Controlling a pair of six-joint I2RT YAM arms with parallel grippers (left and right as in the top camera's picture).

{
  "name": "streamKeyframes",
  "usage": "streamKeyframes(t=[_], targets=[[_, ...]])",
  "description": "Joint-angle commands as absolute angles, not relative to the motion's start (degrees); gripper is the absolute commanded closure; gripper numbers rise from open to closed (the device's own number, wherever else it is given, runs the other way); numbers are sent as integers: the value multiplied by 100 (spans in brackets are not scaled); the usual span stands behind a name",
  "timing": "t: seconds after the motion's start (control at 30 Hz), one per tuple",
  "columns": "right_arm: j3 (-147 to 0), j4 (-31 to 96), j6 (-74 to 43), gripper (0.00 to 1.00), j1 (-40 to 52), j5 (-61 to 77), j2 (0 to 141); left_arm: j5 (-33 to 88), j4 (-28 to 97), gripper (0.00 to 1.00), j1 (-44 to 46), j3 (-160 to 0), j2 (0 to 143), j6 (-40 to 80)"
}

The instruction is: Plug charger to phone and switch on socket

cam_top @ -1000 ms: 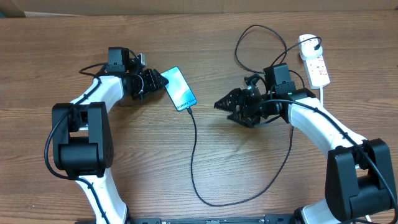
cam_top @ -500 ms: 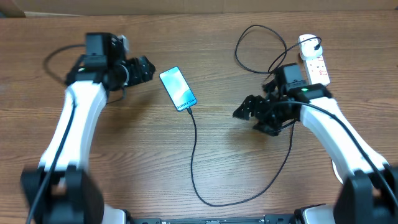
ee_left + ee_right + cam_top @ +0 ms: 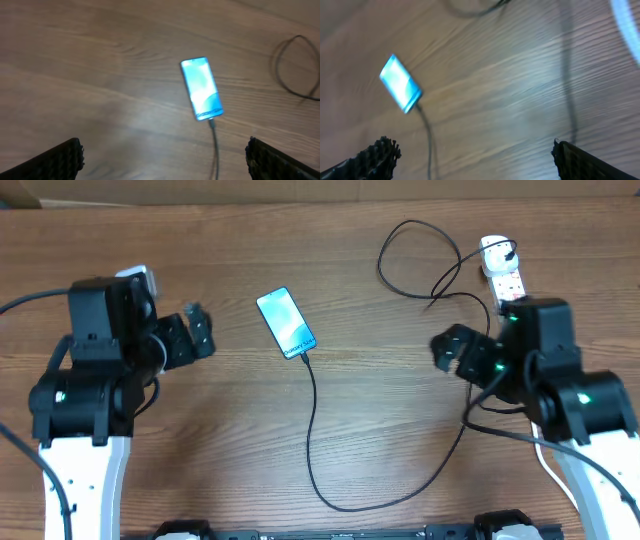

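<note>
Toward the far edge of the wooden bench (image 3: 230,450), a little left of its middle, the phone (image 3: 286,323) lies flat and face up, its light blue screen showing. It is set at a slant, its nearer short end turned toward the right. At that end the black connector tip of the charger (image 3: 311,430) meets the phone; whether it is fully seated cannot be told. From there the thin black cable runs toward the near edge, curves right in a wide bend and climbs under the right arm. It then loops loosely by the far edge before reaching the white plug (image 3: 492,248) at the far end of the socket (image 3: 508,280). The socket lies near the far right corner, its nearer part hidden by the right arm. Small red marks show on it, but whether it is switched on cannot be read. The left gripper (image 3: 190,335) hangs over the left side of the bench, well apart from the phone, its claw released. The wrist view shows its fingertips (image 3: 62,157) spread wide over bare wood. The right gripper (image 3: 457,350) hangs right of the phone, near the socket, likewise released and holding nothing.
</note>
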State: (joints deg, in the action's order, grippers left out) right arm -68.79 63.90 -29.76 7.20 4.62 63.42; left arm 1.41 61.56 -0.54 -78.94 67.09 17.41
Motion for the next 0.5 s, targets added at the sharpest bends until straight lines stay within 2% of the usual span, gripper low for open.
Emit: streamKeyframes(t=[0.0, 0.23, 0.47], targets=[[-7011, 6335, -3127, 0, 388, -390, 6329, -196, 6329, 0, -121, -7922, 6722, 1844], [-7131, 5629, -2694, 0, -849, -493, 6967, 259, 6431, 0, -119, -7922, 6991, 1844], [-8344, 5430, -1986, 0, -1553, -67, 8125, 255, 6447, 1, -121, -7922, 7297, 1841]])
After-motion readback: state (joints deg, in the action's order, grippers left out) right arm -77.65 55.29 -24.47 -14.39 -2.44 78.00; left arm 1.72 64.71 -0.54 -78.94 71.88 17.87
